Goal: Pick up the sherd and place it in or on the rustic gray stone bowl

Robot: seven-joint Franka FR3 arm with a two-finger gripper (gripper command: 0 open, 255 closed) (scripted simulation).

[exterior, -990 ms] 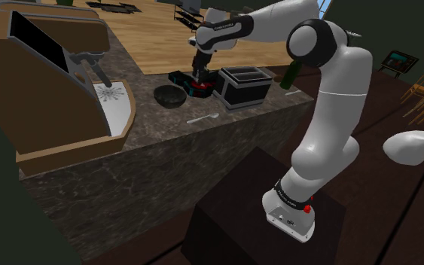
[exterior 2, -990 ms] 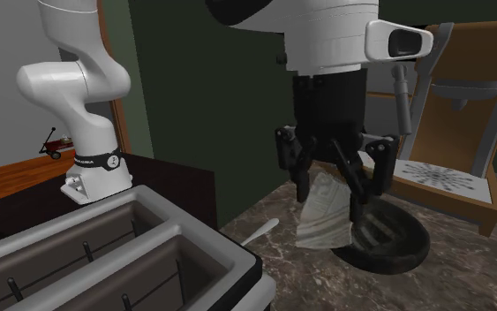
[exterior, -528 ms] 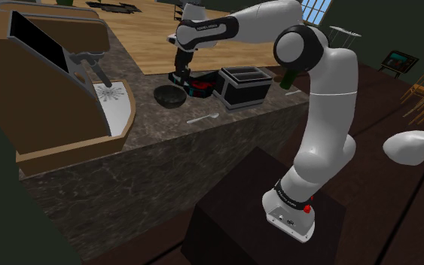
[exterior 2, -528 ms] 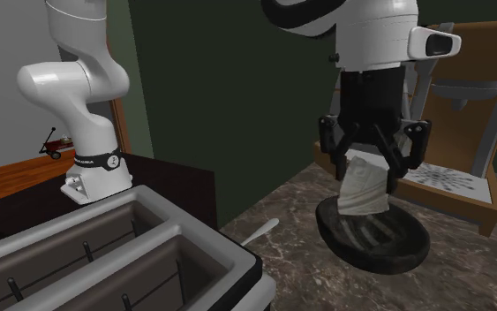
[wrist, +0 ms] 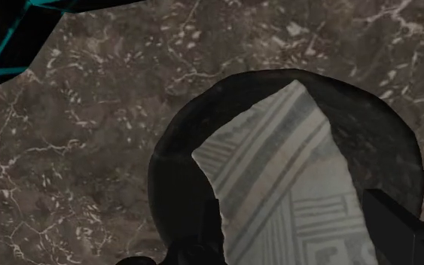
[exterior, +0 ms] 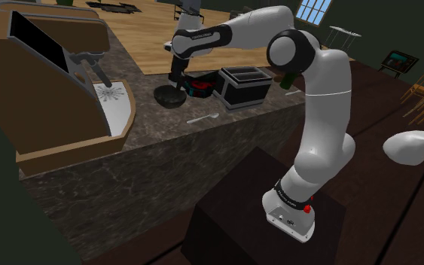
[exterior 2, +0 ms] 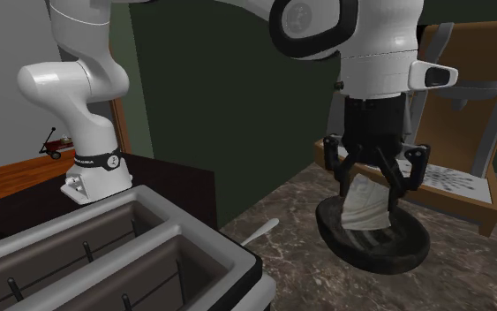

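Observation:
The sherd (exterior 2: 366, 210) is a pale flat piece with grey striped patterning, held upright. My gripper (exterior 2: 370, 196) is shut on it, one black finger on each side. The sherd's lower end dips inside the dark stone bowl (exterior 2: 414, 252) on the marble counter. In the wrist view the sherd (wrist: 285, 188) hangs between my fingers (wrist: 398, 226) over the bowl's dark hollow (wrist: 176, 158). From the shoulder view my gripper (exterior: 177, 77) stands straight above the bowl (exterior: 166, 97) near the counter's far edge.
A black open box (exterior: 244, 84) and a red and black item (exterior: 201, 88) stand just right of the bowl in the shoulder view. A white spoon (exterior: 202, 118) lies nearer the stand. A wooden machine with a white drip tray (exterior: 116, 105) is at the left.
My gripper carried the sherd toward the shoulder view's left, from above the red and black item to over the bowl, then came down until the sherd's lower end entered the bowl.

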